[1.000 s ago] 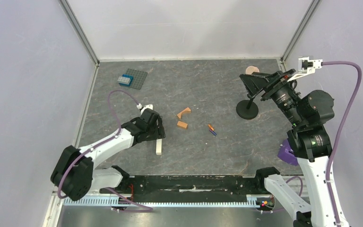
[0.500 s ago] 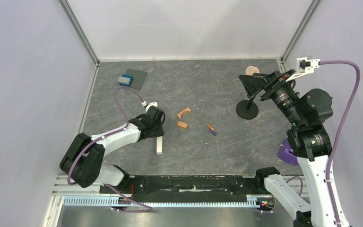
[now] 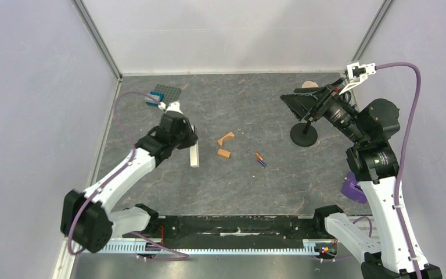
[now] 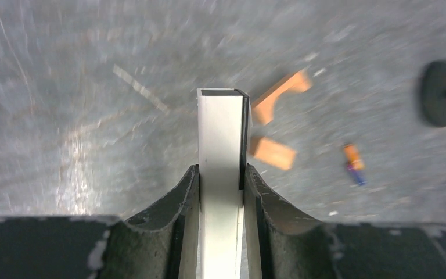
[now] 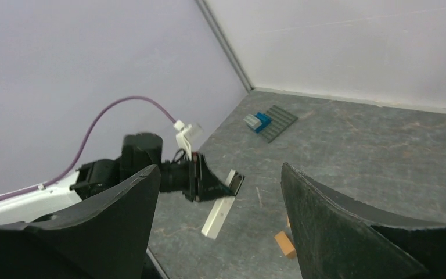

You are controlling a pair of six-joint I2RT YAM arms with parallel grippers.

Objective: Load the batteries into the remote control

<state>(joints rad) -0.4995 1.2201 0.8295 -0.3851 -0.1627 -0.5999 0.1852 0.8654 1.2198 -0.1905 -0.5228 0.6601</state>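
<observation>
My left gripper (image 3: 190, 143) is shut on the remote control (image 3: 194, 156), a slim cream-white bar held clear of the table and pointing at the near edge. In the left wrist view the remote control (image 4: 220, 133) runs straight out between the fingers (image 4: 180, 203), its open end on top. The batteries (image 3: 259, 159), one orange-red and one dark blue, lie touching on the table right of centre; the batteries (image 4: 353, 164) also show at the right. My right gripper (image 3: 293, 102) hangs high at the back right, open and empty, facing the remote control (image 5: 220, 212).
Two orange-brown blocks (image 3: 226, 138) (image 3: 224, 153) lie between the remote and the batteries. A black round stand (image 3: 304, 135) sits under the right gripper. A grey studded plate with a blue brick (image 3: 165, 96) is at the back left. A purple object (image 3: 351, 189) lies by the right arm.
The left gripper closed on the remote, lifted it off the table and carried it toward the back. The right gripper swung a little to the left.
</observation>
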